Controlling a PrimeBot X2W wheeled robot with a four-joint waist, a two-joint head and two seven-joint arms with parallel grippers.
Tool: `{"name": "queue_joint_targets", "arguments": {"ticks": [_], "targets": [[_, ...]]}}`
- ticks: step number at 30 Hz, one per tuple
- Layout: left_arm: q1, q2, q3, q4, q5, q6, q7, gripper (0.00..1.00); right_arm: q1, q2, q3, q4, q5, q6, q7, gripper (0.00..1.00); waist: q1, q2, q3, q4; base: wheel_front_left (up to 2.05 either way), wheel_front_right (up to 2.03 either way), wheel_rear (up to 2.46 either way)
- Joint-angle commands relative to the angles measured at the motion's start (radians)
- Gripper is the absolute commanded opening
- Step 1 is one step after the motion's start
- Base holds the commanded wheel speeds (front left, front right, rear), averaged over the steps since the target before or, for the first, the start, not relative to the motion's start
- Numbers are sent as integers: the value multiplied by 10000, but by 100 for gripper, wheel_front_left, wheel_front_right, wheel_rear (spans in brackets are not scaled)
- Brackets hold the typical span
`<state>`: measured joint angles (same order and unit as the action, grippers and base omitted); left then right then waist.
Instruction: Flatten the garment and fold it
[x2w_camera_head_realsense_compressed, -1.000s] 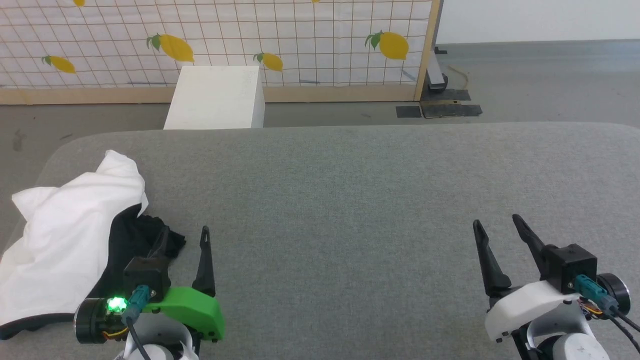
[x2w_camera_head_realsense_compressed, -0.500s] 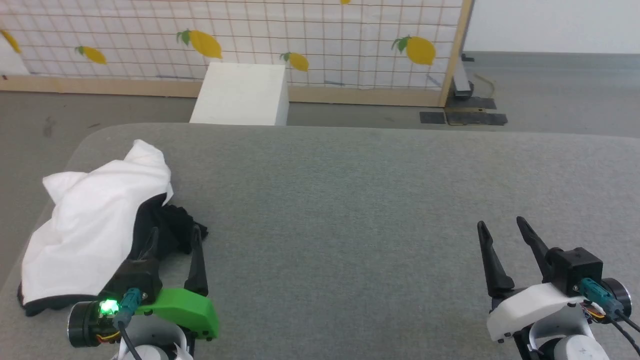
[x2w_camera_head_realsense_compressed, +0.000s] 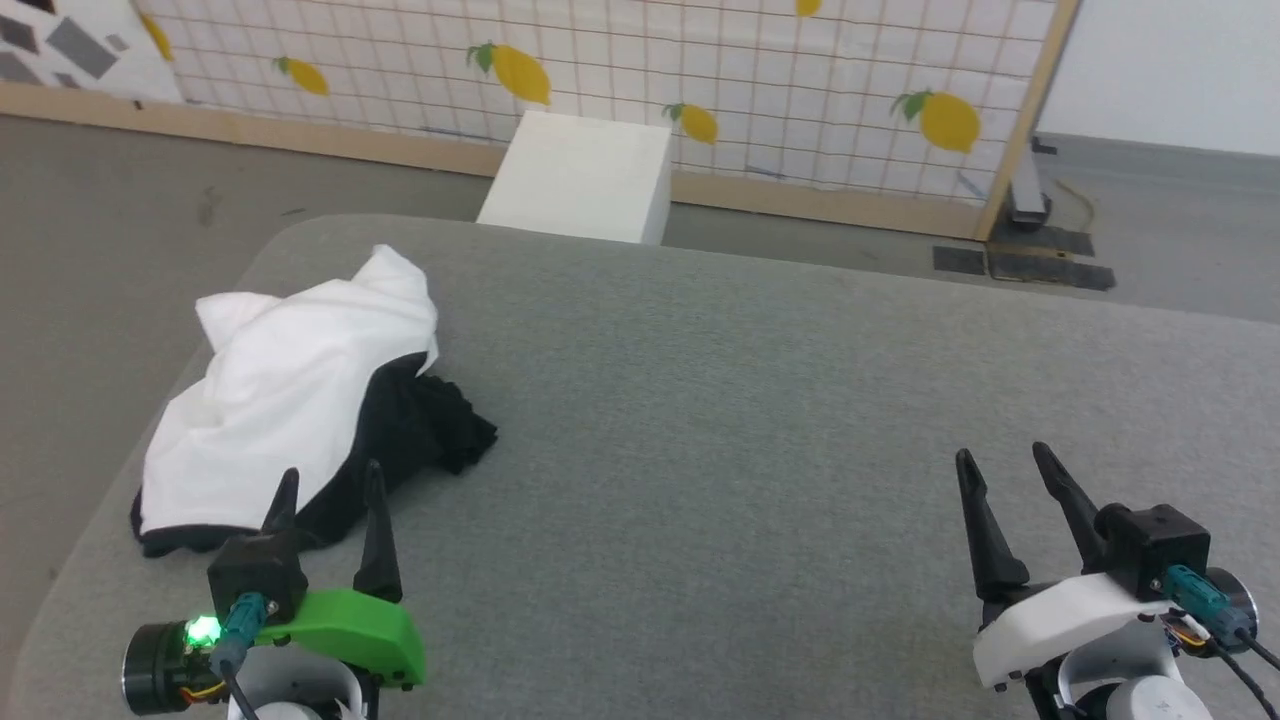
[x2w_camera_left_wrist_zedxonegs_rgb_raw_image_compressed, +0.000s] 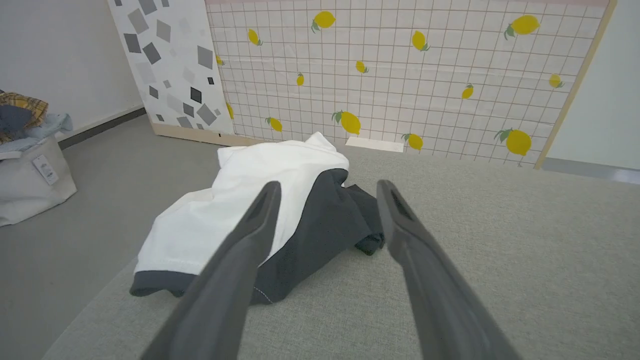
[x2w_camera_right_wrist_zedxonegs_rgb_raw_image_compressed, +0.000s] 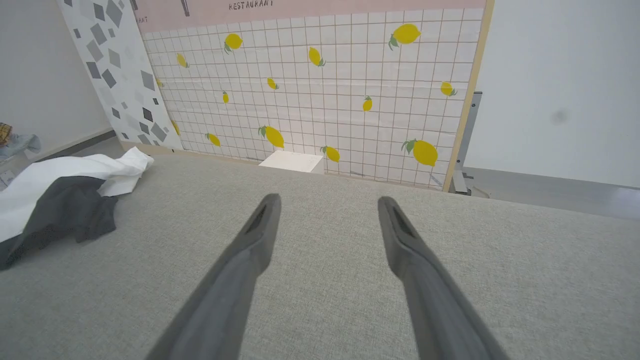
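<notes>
1. The garment (x2w_camera_head_realsense_compressed: 290, 400), a crumpled white soft-fabric shirt with black sleeves, lies bunched at the left end of the grey cloth-covered table (x2w_camera_head_realsense_compressed: 750, 400).
2. The green-bodied left gripper (x2w_camera_head_realsense_compressed: 331, 470) is at the heap's near black edge, fingers spread and empty; it does not touch the heap.
3. The white-bodied right gripper (x2w_camera_head_realsense_compressed: 1001, 452) is well apart over bare cloth, fingers spread and empty.
4. Beyond the table stands a white box (x2w_camera_head_realsense_compressed: 580, 175), before a lemon-print grid panel (x2w_camera_head_realsense_compressed: 800, 70).

The garment (x2w_camera_head_realsense_compressed: 290, 390) lies on the left part of the table (x2w_camera_head_realsense_compressed: 750, 420), near its left edge, with the left gripper (x2w_camera_head_realsense_compressed: 331, 472) just before it and the right gripper (x2w_camera_head_realsense_compressed: 1001, 454) well apart at the near right, while a box (x2w_camera_head_realsense_compressed: 580, 180) stands on the floor behind the table, before a partition screen (x2w_camera_head_realsense_compressed: 780, 80).
</notes>
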<state>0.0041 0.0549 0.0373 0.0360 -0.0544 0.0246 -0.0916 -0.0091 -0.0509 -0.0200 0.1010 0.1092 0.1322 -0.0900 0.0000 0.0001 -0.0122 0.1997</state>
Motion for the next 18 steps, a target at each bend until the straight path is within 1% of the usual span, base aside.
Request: {"name": "queue_joint_targets", "arguments": {"ticks": [1,13,18], "targets": [[170,-18,56,36,-137,59,-126,100,145,3,-2,70,114,-6,-133,100,0,-1,-29,372,0,0,0],[284,-23,152,143,-257,125,-376,100,197,3,67,395,382,-7,-384,100,0,-1,-121,1557,0,0,0],[366,-25,193,170,-296,177,-480,100,225,4,57,562,507,-8,-489,100,0,-1,-177,1866,-9,-9,-9]]}}
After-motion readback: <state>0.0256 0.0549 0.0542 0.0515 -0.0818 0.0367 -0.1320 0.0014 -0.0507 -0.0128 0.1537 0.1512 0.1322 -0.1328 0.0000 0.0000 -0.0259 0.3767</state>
